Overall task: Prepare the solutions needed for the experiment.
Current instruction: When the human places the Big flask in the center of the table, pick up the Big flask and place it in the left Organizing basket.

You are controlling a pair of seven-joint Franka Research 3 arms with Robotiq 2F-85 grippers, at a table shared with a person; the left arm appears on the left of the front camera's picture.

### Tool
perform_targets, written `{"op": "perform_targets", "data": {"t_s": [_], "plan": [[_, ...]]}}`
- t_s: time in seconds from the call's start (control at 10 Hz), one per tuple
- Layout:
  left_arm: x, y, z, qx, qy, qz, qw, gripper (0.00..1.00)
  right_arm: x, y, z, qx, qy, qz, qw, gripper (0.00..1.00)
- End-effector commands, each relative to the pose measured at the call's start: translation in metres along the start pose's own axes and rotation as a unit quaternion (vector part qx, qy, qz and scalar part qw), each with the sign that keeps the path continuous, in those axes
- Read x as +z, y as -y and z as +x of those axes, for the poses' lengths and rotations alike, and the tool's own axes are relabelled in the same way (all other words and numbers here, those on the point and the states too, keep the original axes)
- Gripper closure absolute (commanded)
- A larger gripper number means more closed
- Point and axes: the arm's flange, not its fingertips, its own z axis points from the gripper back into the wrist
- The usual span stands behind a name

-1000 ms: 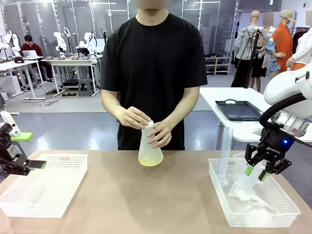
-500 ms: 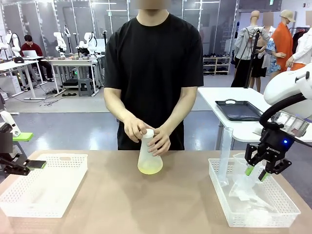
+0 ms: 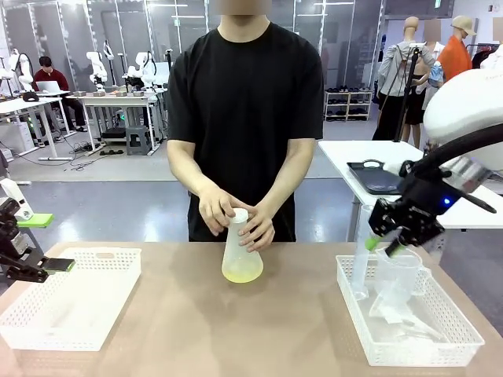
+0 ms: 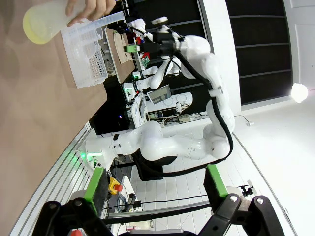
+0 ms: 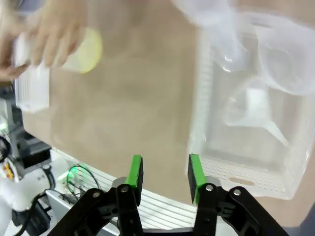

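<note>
- Brown tabletop [image 3: 299, 314] runs between the robot and a person in a black shirt at the far side, with other lab benches behind.
- Pale yellow solution [image 3: 242, 272] lies as a shallow layer in the bottom of a frosted conical flask [image 3: 240, 247], which stands upright at mid-table. The person's hands [image 3: 216, 208] wrap its neck and top.
- Left gripper [image 4: 153, 177] hovers off the left end near the left basket [image 3: 47, 338], fingers spread wide with nothing between them.
- Right gripper [image 3: 381, 245] hangs over the right basket [image 3: 416, 360], just above a beaker [image 3: 401, 275] and beside a tall measuring cylinder [image 3: 361, 251]. Its pads are apart and hold nothing.
- Judged progress: one small batch is in the flask, perhaps being capped or swirled. The right gripper has just risen from the beaker in the right basket, so the pouring seems to be done.
</note>
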Motion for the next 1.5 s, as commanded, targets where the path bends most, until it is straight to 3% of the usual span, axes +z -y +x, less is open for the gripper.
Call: {"op": "perform_targets", "data": {"t_s": [0.0, 0.3, 0.4, 0.5, 0.6, 0.7, 0.8, 0.9, 1.0, 1.4], "plan": [[0.0, 0.002, 0.0, -0.003, 0.0, -0.003, 1.0, 0.0, 0.0, -0.017, -0.024, 0.057, 0.058, 0.091, 0.993, 0.52], [0.0, 0.002, 0.0, -0.003, 0.0, -0.003, 1.0, 0.0, 0.017, -0.018, -0.038, 0.014, 0.09, 0.199, 0.976, 0.48], [0.0, 0.002, 0.0, -0.003, 0.0, -0.003, 1.0, 0.0, 0.023, -0.011, -0.041, 0.002, 0.072, 0.262, 0.962, 0.32], [0.0, 0.002, 0.0, -0.003, 0.0, -0.003, 1.0, 0.0, 0.03, -0.002, -0.046, -0.004, 0.065, 0.309, 0.949, 0.28], [0.0, 0.002, 0.0, -0.003, 0.0, -0.003, 1.0, 0.0, 0.037, 0.002, -0.052, 0.002, 0.057, 0.338, 0.939, 0.13], [0.0, 0.002, 0.0, -0.003, 0.0, -0.003, 1.0, 0.0, 0.044, 0.006, -0.057, 0.002, 0.051, 0.358, 0.932, 0.28], [0.0, 0.002, 0.0, -0.003, 0.0, -0.003, 1.0, 0.0, 0.048, 0.01, -0.059, -0.006, 0.045, 0.378, 0.925, 0.0], [0.0, 0.002, 0.0, -0.003, 0.0, -0.003, 1.0, 0.0, 0.049, 0.011, -0.059, -0.001, 0.033, 0.403, 0.915, 0.08], [0.0, 0.002, 0.0, -0.003, 0.0, -0.003, 1.0, 0.0, 0.05, 0.012, -0.06, 0.0, 0.027, 0.413, 0.91, 0.0], [0.0, 0.002, 0.0, -0.003, 0.0, -0.003, 1.0, 0.0, 0.059, 0.015, -0.065, -0.019, 0.027, 0.427, 0.903, 0.0]]}}
